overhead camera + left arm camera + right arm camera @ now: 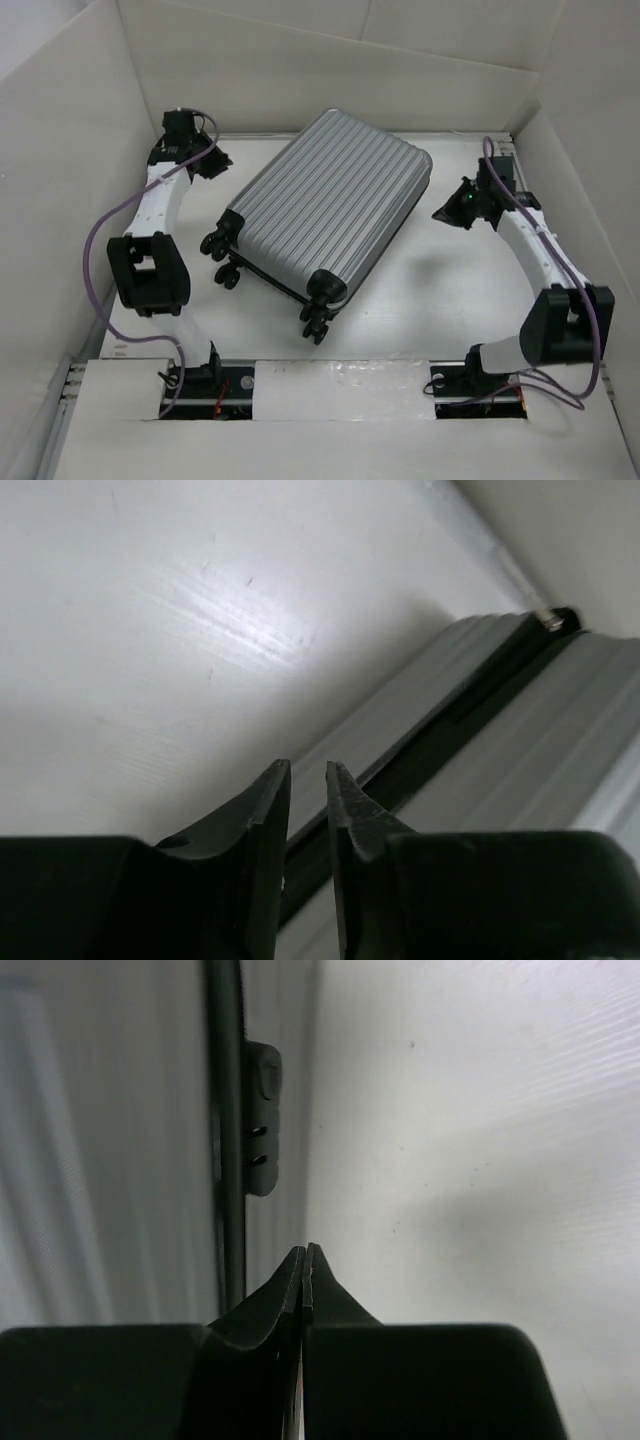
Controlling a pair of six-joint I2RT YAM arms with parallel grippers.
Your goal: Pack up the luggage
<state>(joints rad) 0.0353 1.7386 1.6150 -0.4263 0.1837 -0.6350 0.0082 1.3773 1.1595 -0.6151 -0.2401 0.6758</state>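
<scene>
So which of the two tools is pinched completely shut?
The right tool: its two tips press together with no gap. The left tool shows a narrow slit between its tips, with nothing in it.

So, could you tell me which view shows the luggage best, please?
Top external: the luggage lies closed, shell and wheels all visible. Each wrist view shows only a close strip of its side and seam.

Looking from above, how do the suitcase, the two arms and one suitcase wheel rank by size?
Largest: suitcase.
Next: left arm and right arm, which look about alike, so I won't rank them.
Smallest: wheel at the suitcase's near corner.
</scene>
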